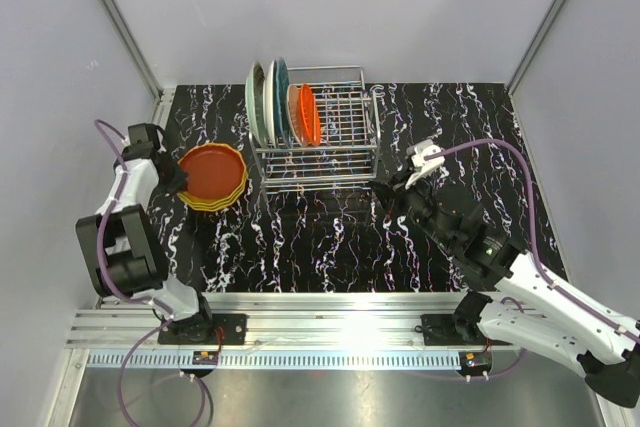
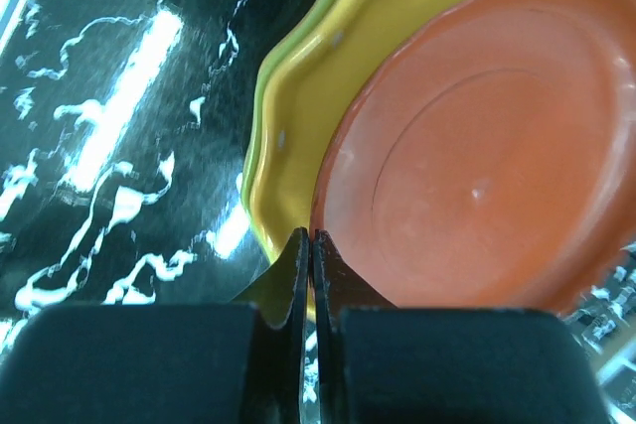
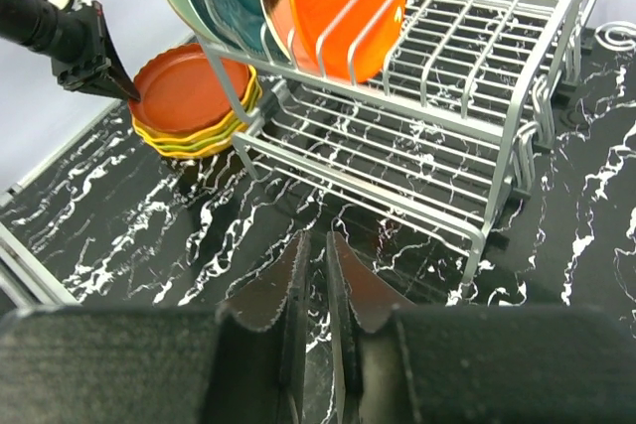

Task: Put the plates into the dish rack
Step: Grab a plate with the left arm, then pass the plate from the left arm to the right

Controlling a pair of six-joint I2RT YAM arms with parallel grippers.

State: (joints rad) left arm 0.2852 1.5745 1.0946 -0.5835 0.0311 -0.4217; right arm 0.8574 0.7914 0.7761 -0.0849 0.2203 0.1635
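Observation:
The chrome wire dish rack [image 1: 340, 152] stands at the back middle. It holds several upright plates at its left end: mint green [image 1: 257, 102], teal [image 1: 281, 97], cream [image 1: 293, 112] and orange [image 1: 310, 115]. Left of it, a red-orange plate [image 1: 212, 169] lies on top of yellow and yellow-green dotted plates [image 2: 328, 96]. My left gripper [image 1: 178, 179] is shut on the red-orange plate, its tips at the near-left rim of that stack [image 2: 309, 235]. My right gripper [image 1: 385, 192] is shut and empty, high over the table in front of the rack's right corner [image 3: 315, 237].
The rack's right half [image 3: 447, 76] has empty slots. The black marbled table [image 1: 330, 247] is walled by grey panels on both sides and at the back. An aluminium rail [image 1: 340, 332] runs along the near edge.

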